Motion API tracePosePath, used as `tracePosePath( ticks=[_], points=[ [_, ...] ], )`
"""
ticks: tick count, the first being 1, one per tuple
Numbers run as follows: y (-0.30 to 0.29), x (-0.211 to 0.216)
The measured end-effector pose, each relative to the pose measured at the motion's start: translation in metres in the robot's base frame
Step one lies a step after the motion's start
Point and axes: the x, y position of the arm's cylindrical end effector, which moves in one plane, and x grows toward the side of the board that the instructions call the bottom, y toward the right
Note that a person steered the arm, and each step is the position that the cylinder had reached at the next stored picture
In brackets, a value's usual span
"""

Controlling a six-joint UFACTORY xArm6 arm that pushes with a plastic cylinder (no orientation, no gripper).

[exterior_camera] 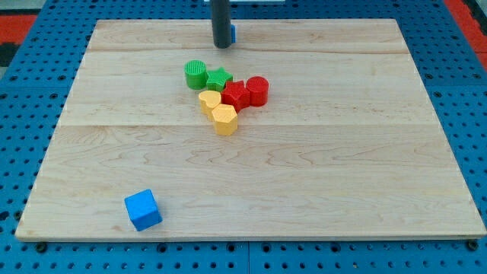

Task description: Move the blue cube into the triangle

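The blue cube [143,210] sits near the board's bottom left corner, far from everything else. My tip [222,46] rests near the board's top edge, above the cluster of blocks and far from the cube. A small blue block [233,33] shows just at the rod's right side. It is mostly hidden by the rod, so I cannot make out its shape.
A cluster lies below my tip: a green cylinder [196,74], a green star [220,78], a red star [237,95], a red cylinder [258,90], a yellow heart [209,101] and another yellow block [224,120]. The wooden board [365,175] lies on a blue pegboard.
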Motion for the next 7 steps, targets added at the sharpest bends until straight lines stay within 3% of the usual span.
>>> tracePosePath(
  ticks=[1,2,3,4,5,6,7],
  points=[
    [0.023,0.012],
    [0.11,0.119],
    [0.152,0.25],
    [0.068,0.344],
    [0.012,0.369],
    [-0.067,0.356],
    [-0.129,0.316]
  ],
)
